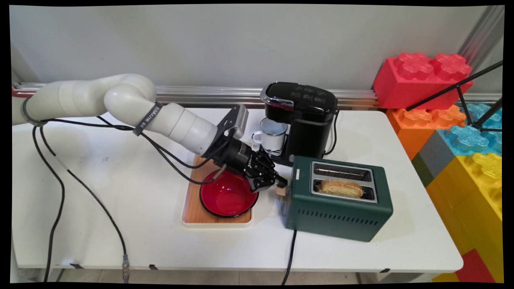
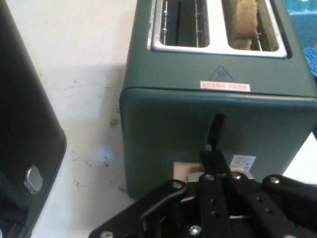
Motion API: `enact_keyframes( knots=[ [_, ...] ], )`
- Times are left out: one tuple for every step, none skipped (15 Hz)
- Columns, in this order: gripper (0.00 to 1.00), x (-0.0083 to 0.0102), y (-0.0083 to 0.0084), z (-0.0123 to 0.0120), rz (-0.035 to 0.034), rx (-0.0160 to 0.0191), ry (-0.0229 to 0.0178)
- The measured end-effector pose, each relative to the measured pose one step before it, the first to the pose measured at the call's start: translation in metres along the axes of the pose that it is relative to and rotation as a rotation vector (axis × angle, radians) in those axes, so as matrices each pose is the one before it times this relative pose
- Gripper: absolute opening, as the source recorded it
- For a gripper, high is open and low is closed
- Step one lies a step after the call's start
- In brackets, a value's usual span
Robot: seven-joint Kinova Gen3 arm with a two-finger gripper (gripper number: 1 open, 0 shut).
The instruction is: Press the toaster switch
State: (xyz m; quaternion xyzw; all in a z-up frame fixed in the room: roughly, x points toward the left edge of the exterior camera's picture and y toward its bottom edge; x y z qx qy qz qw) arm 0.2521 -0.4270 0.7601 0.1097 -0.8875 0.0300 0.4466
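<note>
A dark green two-slot toaster [image 1: 339, 208] [image 2: 198, 114] stands right of centre, its lever end facing left. One slice of bread [image 1: 341, 188] [image 2: 242, 22] sits low in the near slot; the far slot holds nothing. My gripper [image 1: 281, 182] [image 2: 213, 156] is shut, its fingertips against the toaster's end wall at the lever slot. They rest right on top of the pale wooden lever knob [image 1: 281, 191] [image 2: 185, 171], which sits low in its slot. Nothing is held between the fingers.
A red bowl [image 1: 227, 194] on a wooden tray [image 1: 192, 208] lies just under my wrist. A black coffee machine [image 1: 305, 120] [image 2: 25, 148] with a white mug [image 1: 273, 134] stands behind the toaster. Large coloured blocks [image 1: 461, 120] line the table's right side.
</note>
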Motion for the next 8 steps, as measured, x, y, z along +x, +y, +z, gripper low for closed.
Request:
enact_keyframes(
  knots=[
    [0.0, -0.00101, -0.00007, 0.00101, -0.00066, 0.0006, -0.00272],
    [0.0, -0.00059, -0.00015, 0.00071, -0.00034, 0.00021, -0.00195],
    [0.0, -0.00088, -0.00009, 0.00079, 0.0, 0.00055, -0.00258],
    [0.0, -0.00091, -0.00006, 0.00036, -0.0005, 0.00051, -0.0022],
    [0.0, -0.00053, -0.00004, 0.00025, 0.00006, 0.00006, -0.00178],
    [0.0, -0.00066, -0.00021, 0.00017, 0.00009, 0.00025, -0.0022],
    [0.0, -0.00052, -0.00018, -0.0002, 0.00027, 0.00044, -0.00157],
    [0.0, -0.00043, -0.00012, -0.00026, 0.00014, 0.00053, -0.00134]
  ],
)
